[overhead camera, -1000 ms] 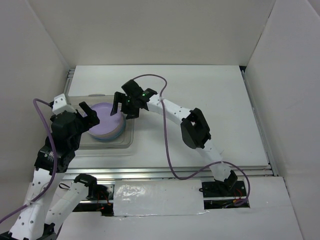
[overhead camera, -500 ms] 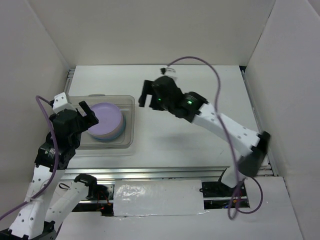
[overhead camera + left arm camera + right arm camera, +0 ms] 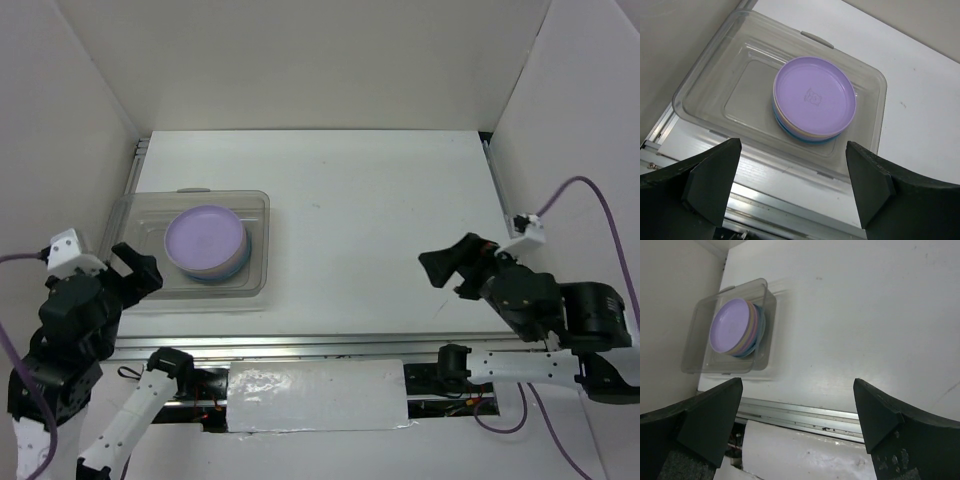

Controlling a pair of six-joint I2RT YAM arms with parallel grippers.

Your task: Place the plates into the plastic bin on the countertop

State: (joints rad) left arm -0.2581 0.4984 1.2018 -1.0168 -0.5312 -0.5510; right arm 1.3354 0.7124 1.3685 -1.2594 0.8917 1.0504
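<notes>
Inside the plastic bin (image 3: 262,245) at the surface's (image 3: 380,220) left side, your plates (image 3: 205,238) sit stacked, lilac on top — none shows outside it. Both jaws stand wide open, holding nothing — the job looks finished.

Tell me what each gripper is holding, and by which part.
Nothing is held. The left gripper and the right gripper both stand open and empty, apart from the plates stacked in the plastic bin.
</notes>
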